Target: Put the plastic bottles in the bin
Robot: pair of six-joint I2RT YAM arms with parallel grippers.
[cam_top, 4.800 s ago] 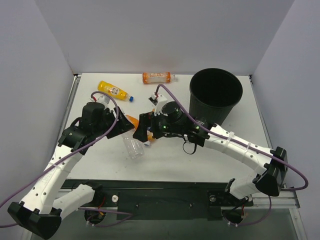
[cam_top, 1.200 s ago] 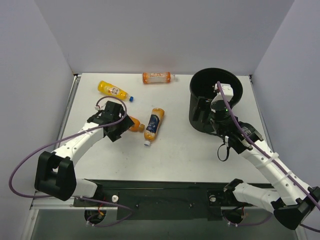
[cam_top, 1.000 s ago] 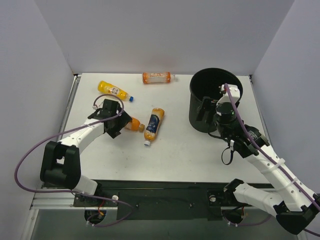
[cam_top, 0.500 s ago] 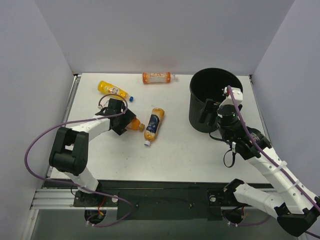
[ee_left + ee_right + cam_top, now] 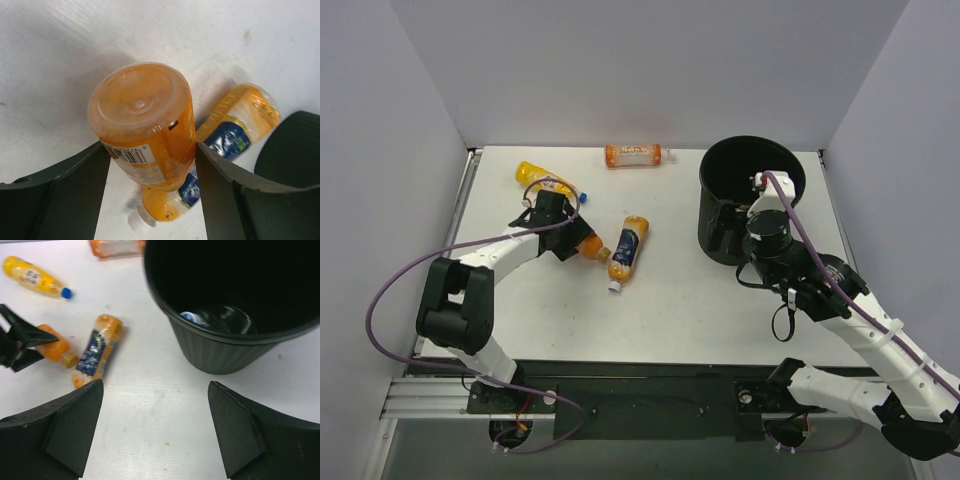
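Observation:
My left gripper (image 5: 567,230) is shut on an orange bottle (image 5: 586,243) lying on the white table; in the left wrist view its base (image 5: 142,115) faces the camera between both fingers (image 5: 75,190). A dark-blue-labelled bottle (image 5: 628,250) lies just right of it and also shows in the left wrist view (image 5: 235,130). A yellow bottle (image 5: 532,174) lies at the far left, an orange bottle (image 5: 635,155) at the back. The black bin (image 5: 752,200) holds a clear bottle (image 5: 220,320). My right gripper (image 5: 155,390) is open and empty, beside the bin's left front.
White walls enclose the table on three sides. The left arm's purple cable (image 5: 410,275) loops over the table's left side. In the right wrist view the left gripper (image 5: 20,345) shows at the left edge, holding the orange bottle (image 5: 52,347).
My left gripper has come down onto the orange bottle and closed round it. My right gripper has moved right to the bin's left front.

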